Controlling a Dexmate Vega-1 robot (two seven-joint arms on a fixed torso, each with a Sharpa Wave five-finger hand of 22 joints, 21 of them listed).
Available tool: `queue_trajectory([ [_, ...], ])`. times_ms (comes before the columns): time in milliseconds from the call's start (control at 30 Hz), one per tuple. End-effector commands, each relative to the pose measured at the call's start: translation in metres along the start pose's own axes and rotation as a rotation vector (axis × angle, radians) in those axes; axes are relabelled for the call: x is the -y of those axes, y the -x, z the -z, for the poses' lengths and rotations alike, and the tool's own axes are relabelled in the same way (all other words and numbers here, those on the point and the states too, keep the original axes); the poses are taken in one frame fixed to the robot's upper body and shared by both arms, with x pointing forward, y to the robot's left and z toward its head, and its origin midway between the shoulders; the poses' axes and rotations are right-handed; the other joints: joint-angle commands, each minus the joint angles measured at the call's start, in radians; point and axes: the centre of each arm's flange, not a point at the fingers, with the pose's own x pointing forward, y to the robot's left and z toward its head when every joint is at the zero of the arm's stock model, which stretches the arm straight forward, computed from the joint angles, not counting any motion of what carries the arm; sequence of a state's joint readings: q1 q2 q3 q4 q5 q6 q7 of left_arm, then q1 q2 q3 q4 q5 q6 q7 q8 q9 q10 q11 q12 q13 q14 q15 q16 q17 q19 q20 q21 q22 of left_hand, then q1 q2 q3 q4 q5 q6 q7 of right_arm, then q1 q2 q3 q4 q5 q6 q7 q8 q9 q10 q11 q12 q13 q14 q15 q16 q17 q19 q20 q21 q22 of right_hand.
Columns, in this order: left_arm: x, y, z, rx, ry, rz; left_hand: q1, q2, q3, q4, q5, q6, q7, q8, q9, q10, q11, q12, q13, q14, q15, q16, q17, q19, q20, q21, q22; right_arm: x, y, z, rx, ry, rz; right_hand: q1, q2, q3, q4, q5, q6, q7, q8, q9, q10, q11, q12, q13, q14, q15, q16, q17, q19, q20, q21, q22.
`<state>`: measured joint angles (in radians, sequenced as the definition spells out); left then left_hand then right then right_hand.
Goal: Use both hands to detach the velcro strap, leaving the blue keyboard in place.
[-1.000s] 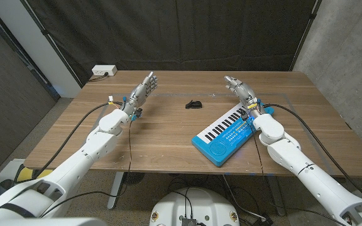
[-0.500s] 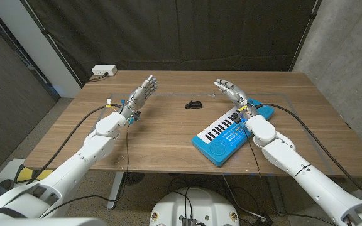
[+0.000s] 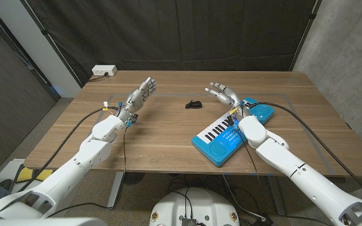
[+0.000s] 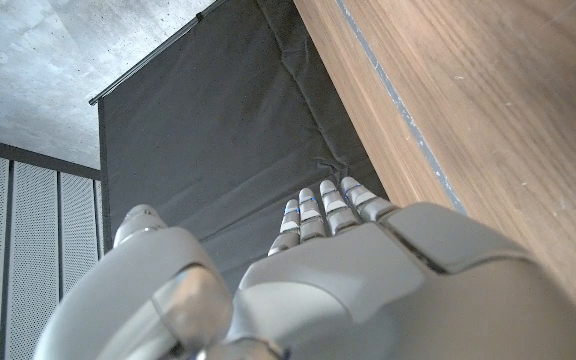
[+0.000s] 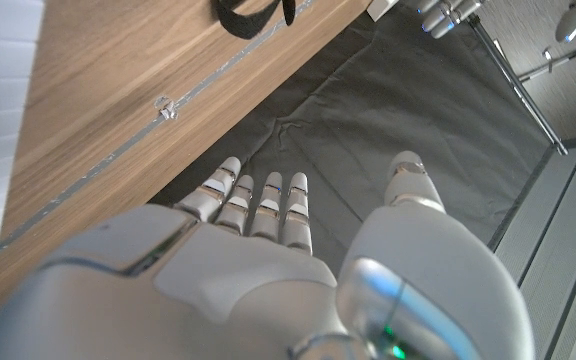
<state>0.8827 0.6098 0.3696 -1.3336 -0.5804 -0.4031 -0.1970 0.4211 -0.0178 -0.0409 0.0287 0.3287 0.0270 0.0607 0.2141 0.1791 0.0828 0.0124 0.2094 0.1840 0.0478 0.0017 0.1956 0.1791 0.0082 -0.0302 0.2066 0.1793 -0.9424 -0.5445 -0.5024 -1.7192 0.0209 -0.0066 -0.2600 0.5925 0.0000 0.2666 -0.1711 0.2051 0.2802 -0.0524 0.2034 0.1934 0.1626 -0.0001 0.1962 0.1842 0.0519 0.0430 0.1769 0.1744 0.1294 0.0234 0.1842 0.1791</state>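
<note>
Just past my right hand's (image 3: 224, 93) fingertips, toward table centre, lies the black velcro strap (image 3: 194, 104), near them but apart, untouched. It lies loose on the wooden table (image 3: 168, 135); whether its halves are stuck together I can't tell at this size. Right hand has fingers spread and holds nothing, hovering over the far end of the blue toy keyboard (image 3: 232, 130), which sits angled near the table's right side, beneath and behind my fingers. Right wrist view shows fingers (image 5: 258, 210) extended, with the strap (image 5: 253, 15) beyond the tips. Left hand (image 3: 139, 95) is also empty, fingers extended and apart, raised, with the strap well off to the palm side; left wrist view shows fingers (image 4: 323, 208) straight, nothing in them. My read on progress: nothing done yet, no grasp on the strap by either hand. What's left: reach in with both, pinch each end, peel apart, and don't bump the keyboard.
</note>
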Motion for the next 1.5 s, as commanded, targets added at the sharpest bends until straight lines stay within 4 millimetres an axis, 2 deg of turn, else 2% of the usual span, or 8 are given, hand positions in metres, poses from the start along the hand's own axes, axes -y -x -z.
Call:
queue_trajectory([
  [33,-0.005,0.015,-0.008,0.021,-0.023,-0.015,0.010,0.004,-0.003,-0.007,-0.008,-0.002,0.006,-0.005,0.006,0.001,0.005,-0.003,0.002,0.000,0.007,-0.005,0.004,-0.005,-0.003,-0.004,0.002,-0.005,-0.013,-0.005,-0.041,0.185,-0.006,0.039,0.001,0.014,-0.002,0.005,-0.002,-0.014,0.004,0.003,-0.012,-0.002,0.001,0.002,0.006,0.011,0.003,0.003,0.016,0.000,0.008,0.000],
  [133,-0.006,0.017,-0.008,0.025,-0.024,-0.020,0.012,0.005,-0.003,-0.008,-0.010,-0.001,0.006,-0.006,0.006,0.003,0.004,-0.002,0.002,0.004,0.007,-0.003,0.004,-0.004,-0.005,-0.004,0.002,-0.005,-0.018,-0.006,-0.047,0.228,-0.012,0.068,-0.009,0.016,-0.002,0.006,-0.003,-0.018,0.003,0.004,-0.010,0.000,0.006,0.002,0.036,0.028,0.013,0.002,0.058,-0.001,0.021,-0.003],
  [267,-0.006,0.017,-0.008,0.025,-0.017,-0.024,0.014,0.006,-0.003,-0.008,-0.011,0.000,0.007,-0.006,0.006,0.004,0.004,-0.002,0.002,0.005,0.006,-0.003,0.004,-0.003,-0.004,-0.003,0.002,-0.007,-0.025,-0.007,-0.049,0.263,-0.017,0.078,-0.017,0.014,-0.001,0.006,-0.014,-0.017,-0.001,0.004,-0.010,0.002,0.007,0.002,0.041,0.043,0.013,0.002,0.069,0.006,0.023,-0.004],
  [700,-0.003,0.012,-0.024,0.067,-0.033,-0.008,0.016,0.010,-0.004,-0.008,-0.015,0.005,0.004,-0.006,0.006,0.012,0.003,-0.001,0.002,0.008,0.005,-0.002,0.004,-0.002,0.002,-0.003,0.003,-0.018,-0.045,0.007,-0.090,0.342,-0.062,0.106,-0.022,0.014,0.004,0.011,0.002,-0.019,0.006,0.006,-0.023,0.011,0.006,0.003,0.014,0.022,0.002,0.003,0.042,-0.011,0.008,-0.004],
  [833,0.000,0.012,-0.028,0.078,-0.035,0.004,0.017,0.012,-0.004,-0.007,-0.017,0.005,0.006,-0.007,0.006,0.010,0.002,-0.002,0.002,0.007,0.005,-0.003,0.004,-0.004,0.003,-0.004,0.003,-0.020,-0.051,0.010,-0.098,0.353,-0.091,0.117,-0.023,0.013,0.008,0.013,0.014,-0.030,0.010,0.008,-0.041,0.015,0.003,0.004,-0.006,0.032,-0.002,0.003,0.023,-0.003,0.002,-0.003],
  [1100,-0.001,0.012,-0.034,0.085,-0.043,0.004,0.017,0.015,-0.005,-0.006,-0.019,0.004,0.005,-0.008,0.006,0.009,0.002,-0.003,0.002,0.005,0.006,-0.004,0.005,-0.009,0.006,-0.006,0.003,-0.030,-0.062,0.013,-0.105,0.356,-0.122,0.118,-0.032,0.004,0.016,0.015,0.038,-0.037,0.017,0.010,-0.045,0.016,0.006,0.005,0.000,0.072,0.004,0.004,0.032,0.027,0.007,-0.004],
  [1333,-0.002,0.013,-0.038,0.089,-0.048,0.009,0.016,0.017,-0.006,-0.005,-0.022,0.005,0.004,-0.009,0.007,0.010,0.005,-0.003,0.002,0.007,0.006,-0.003,0.005,-0.012,0.010,-0.006,0.003,-0.040,-0.071,0.019,-0.111,0.368,-0.146,0.116,-0.038,-0.001,0.018,0.016,0.043,-0.039,0.018,0.011,-0.045,0.017,0.007,0.005,-0.002,0.073,0.004,0.004,0.032,0.032,0.007,-0.004],
  [1500,-0.006,0.013,-0.042,0.095,-0.064,-0.004,0.016,0.019,-0.007,-0.004,-0.024,0.006,0.004,-0.009,0.007,0.013,-0.002,-0.003,0.002,0.008,0.006,-0.003,0.005,-0.013,0.012,-0.006,0.003,-0.049,-0.074,0.024,-0.120,0.366,-0.149,0.115,-0.042,-0.006,0.021,0.018,0.060,-0.043,0.025,0.013,-0.046,0.019,0.009,0.006,-0.007,0.055,0.003,0.004,0.026,0.030,0.005,-0.003],
])
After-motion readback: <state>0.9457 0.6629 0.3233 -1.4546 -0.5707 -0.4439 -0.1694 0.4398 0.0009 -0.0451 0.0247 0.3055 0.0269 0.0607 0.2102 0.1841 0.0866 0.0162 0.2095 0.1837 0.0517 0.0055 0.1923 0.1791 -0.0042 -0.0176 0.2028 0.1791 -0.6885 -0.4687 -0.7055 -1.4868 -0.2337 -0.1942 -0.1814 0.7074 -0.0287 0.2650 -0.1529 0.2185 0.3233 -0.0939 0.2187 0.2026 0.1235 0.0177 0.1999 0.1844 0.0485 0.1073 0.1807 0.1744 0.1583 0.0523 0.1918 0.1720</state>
